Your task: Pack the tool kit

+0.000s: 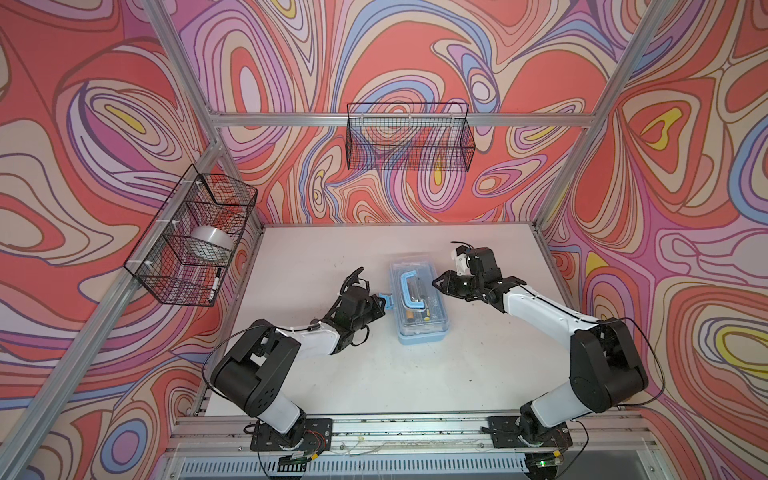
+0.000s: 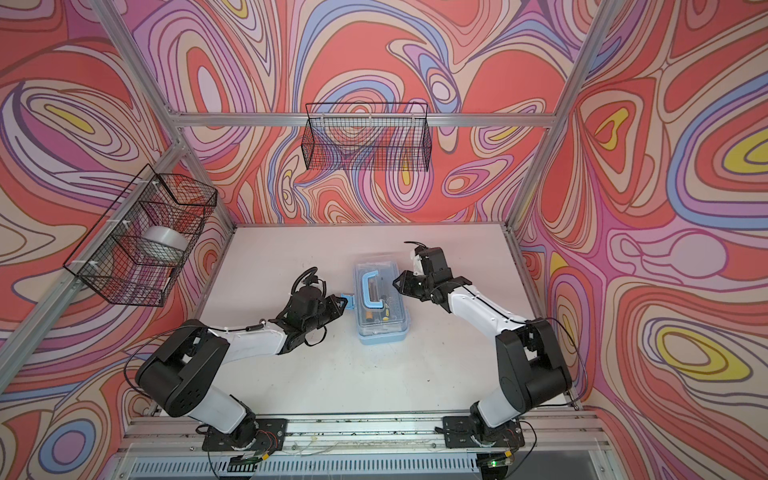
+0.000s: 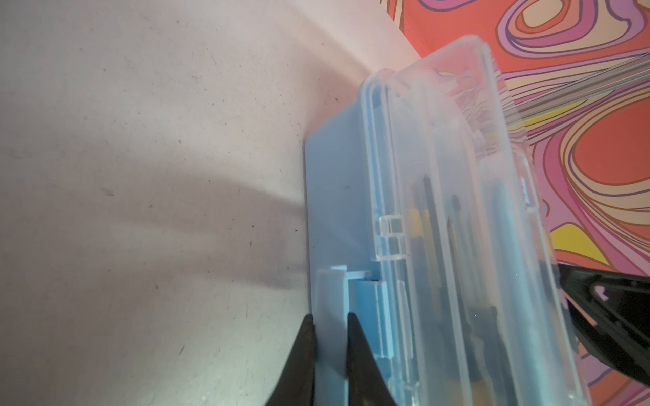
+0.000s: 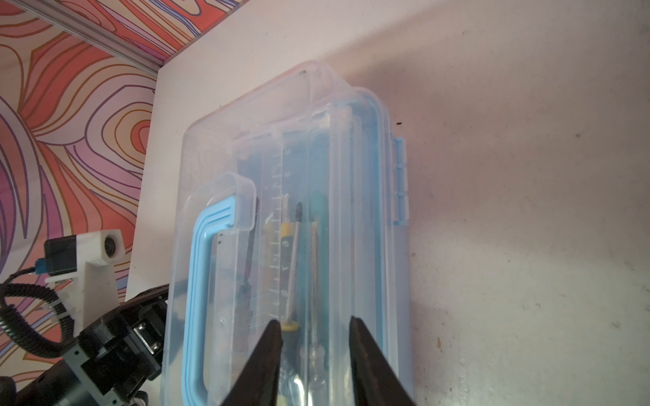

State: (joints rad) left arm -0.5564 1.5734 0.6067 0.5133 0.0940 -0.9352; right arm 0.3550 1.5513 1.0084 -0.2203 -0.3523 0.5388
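Note:
The tool kit [image 1: 420, 328] [image 2: 382, 328] is a light-blue box that lies in mid-table with its clear lid down and its blue handle [image 1: 409, 286] [image 4: 197, 281] flat on top. Screwdrivers [image 4: 293, 246] show through the lid. My left gripper [image 1: 384, 302] [image 2: 345, 300] [image 3: 330, 316] is at the box's left side, shut on the blue latch [image 3: 329, 295], which sticks out from the box. My right gripper [image 1: 436, 284] [image 2: 397, 280] [image 4: 314, 321] hovers over the lid's right part, with its jaws a little apart and nothing between them.
A black wire basket [image 1: 409, 141] hangs on the back wall. Another wire basket [image 1: 166, 266] on the left rail holds a white bowl [image 1: 210, 243] and a marker [image 1: 215, 284]. The white table [image 1: 415, 382] ends at aluminium frame rails.

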